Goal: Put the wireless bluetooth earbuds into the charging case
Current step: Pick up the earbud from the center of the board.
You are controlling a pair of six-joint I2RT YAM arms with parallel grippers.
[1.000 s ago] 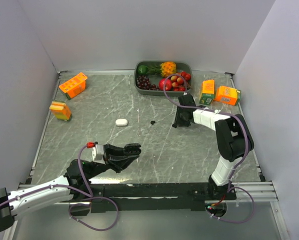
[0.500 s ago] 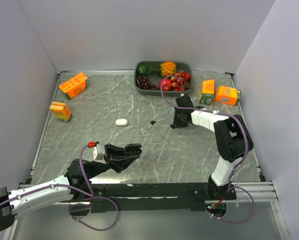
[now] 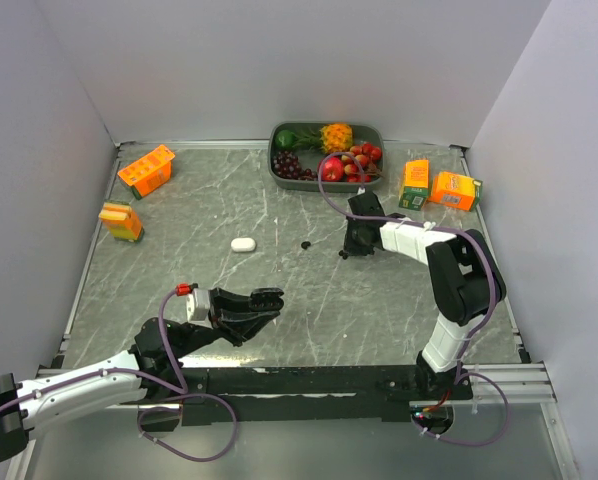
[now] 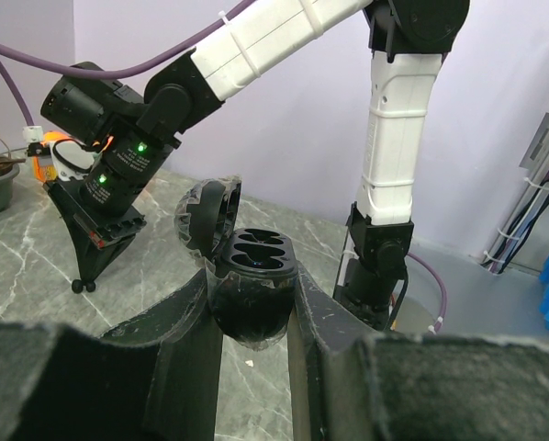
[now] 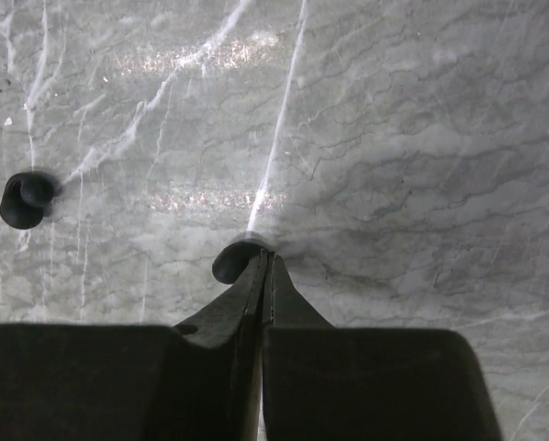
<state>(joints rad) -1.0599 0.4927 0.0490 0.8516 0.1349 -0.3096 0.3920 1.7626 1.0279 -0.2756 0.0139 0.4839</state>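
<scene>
My left gripper (image 3: 266,298) hovers high over the near left of the table, shut on a black charging case (image 4: 250,296). The case's lid (image 4: 204,217) stands open and its two wells face up. My right gripper (image 5: 267,259) points down at the table's middle, jaws pressed together. A black earbud (image 5: 229,262) lies against the outer side of its left fingertip, not between the fingers. A second black earbud (image 5: 26,199) lies further left, also seen as a dark speck, the earbud (image 3: 305,244), in the top view.
A white pill-shaped case (image 3: 243,244) lies left of centre. A grey tray (image 3: 371,132) of fruit stands at the back. Orange cartons sit at the back left (image 3: 146,170), the left (image 3: 121,221) and the back right (image 3: 455,189), next to a green and orange carton (image 3: 414,186).
My right gripper has slid slightly left and closed its jaws at the table. The left gripper and the case it holds have not moved.
</scene>
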